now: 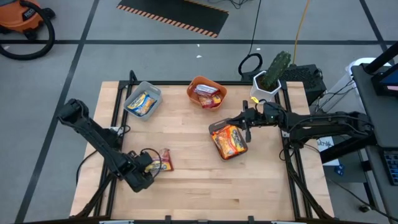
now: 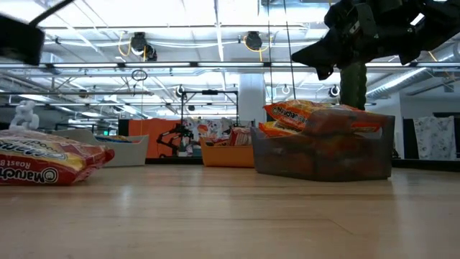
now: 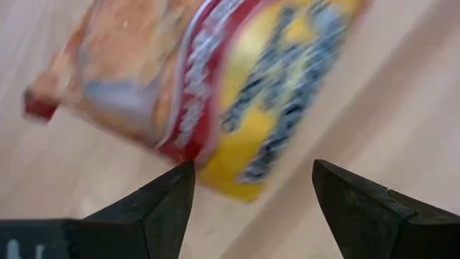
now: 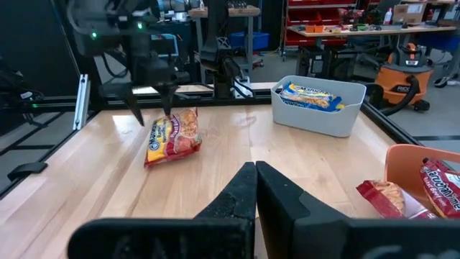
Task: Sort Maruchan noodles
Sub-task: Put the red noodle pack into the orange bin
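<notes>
A red-and-yellow noodle packet [image 1: 165,160] lies flat on the table near its left near part, also seen as the packet [image 3: 215,86] and the packet [image 4: 172,137]. My left gripper [image 3: 251,191] is open and points down over the packet's end, one finger on each side of it; it also shows as the left gripper [image 4: 153,114]. I cannot see it touching the packet. My right gripper [image 4: 255,180] is shut and empty, hovering at the far edge of the dark tray [image 1: 214,129], which holds orange packets [image 1: 230,142].
A grey tray [image 1: 133,93] with a yellow-and-blue packet [image 1: 143,102] and an orange tray [image 1: 194,83] with red-and-white packets [image 1: 207,93] stand along the far edge. A potted cactus [image 1: 273,71] stands at the far right corner. Bare wood lies in the table's near half.
</notes>
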`<move>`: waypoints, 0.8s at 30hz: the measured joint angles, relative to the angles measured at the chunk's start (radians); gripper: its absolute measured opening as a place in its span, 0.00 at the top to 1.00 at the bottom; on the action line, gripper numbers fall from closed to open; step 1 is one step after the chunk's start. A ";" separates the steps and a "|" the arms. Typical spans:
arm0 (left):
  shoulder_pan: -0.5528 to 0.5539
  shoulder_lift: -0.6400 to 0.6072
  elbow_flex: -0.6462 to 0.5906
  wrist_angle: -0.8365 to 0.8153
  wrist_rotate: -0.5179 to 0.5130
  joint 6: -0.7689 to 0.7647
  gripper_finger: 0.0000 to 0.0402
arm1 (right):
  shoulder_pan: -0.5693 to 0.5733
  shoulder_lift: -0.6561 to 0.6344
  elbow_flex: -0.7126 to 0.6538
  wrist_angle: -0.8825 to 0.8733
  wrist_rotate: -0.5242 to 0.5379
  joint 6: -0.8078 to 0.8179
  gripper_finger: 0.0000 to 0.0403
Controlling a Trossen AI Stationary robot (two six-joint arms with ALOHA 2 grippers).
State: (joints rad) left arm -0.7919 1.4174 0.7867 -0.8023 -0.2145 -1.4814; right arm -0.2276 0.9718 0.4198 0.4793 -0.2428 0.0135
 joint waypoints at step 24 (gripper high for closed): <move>0.075 0.027 -0.170 0.224 -0.034 0.324 0.48 | 0.004 0.001 0.000 0.178 -0.098 0.097 0.99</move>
State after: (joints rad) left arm -0.7173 1.4440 0.6163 -0.5781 -0.2489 -1.1570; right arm -0.2233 0.9726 0.4194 0.6575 -0.3405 0.1110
